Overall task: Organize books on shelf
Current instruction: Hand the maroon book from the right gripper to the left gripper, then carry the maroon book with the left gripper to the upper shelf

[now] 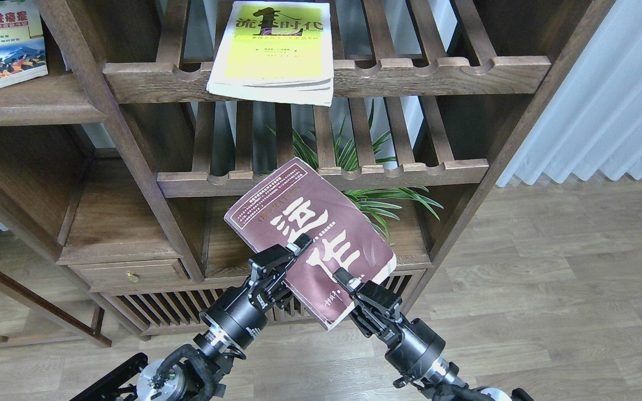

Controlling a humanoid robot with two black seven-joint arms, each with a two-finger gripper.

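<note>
The maroon book (304,223) with big white characters is held in the air in front of the lower slatted rack, tilted with its far corner up. My left gripper (293,253) is shut on its left edge. My right gripper (343,281) is shut on its near edge. The yellow-green book (276,50) lies on the upper slatted rack, overhanging the front rail. The white-green "300" book (0,44) lies on the solid dark-brown shelf board (31,106) at the upper left.
Two slatted racks with scalloped rails (326,178) cross the middle of the bookcase. A green plant (365,200) stands behind the held book. A drawer with a brass knob (129,274) is lower left. A white curtain (605,100) hangs at right over wood floor.
</note>
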